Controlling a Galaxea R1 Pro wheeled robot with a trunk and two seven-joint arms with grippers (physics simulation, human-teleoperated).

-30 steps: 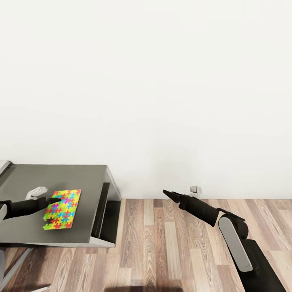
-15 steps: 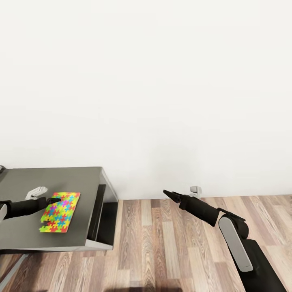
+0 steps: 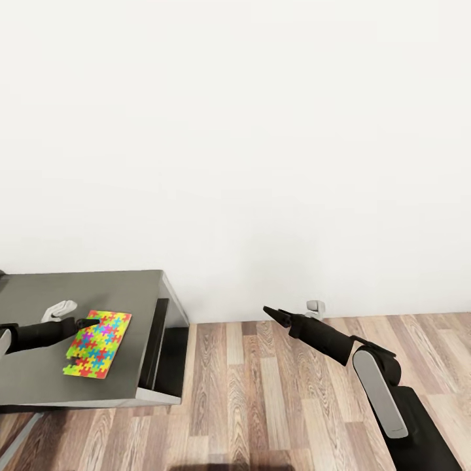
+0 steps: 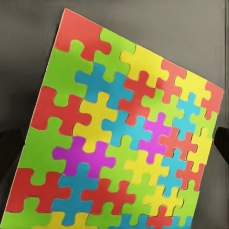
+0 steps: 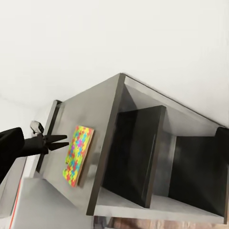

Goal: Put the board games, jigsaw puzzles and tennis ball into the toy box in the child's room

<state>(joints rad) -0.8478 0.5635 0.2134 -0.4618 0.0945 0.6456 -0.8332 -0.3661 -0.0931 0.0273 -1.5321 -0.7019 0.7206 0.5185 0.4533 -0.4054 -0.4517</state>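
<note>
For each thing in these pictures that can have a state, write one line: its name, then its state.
Jigsaw puzzle: over the table, all pieces interlocked.
Table: dark grey top, open shelves underneath.
Left claw: at the puzzle's edge; grip unclear.
Right claw: held above the floor, holding nothing.

Pretty bare scene: a plain white wall (image 3: 261, 144) takes up most of the head view, meeting a wood-plank floor (image 3: 275, 399) in mixed brown and grey tones. There's a small grey part of the right arm showing low right, in front of where wall meets floor.
</note>
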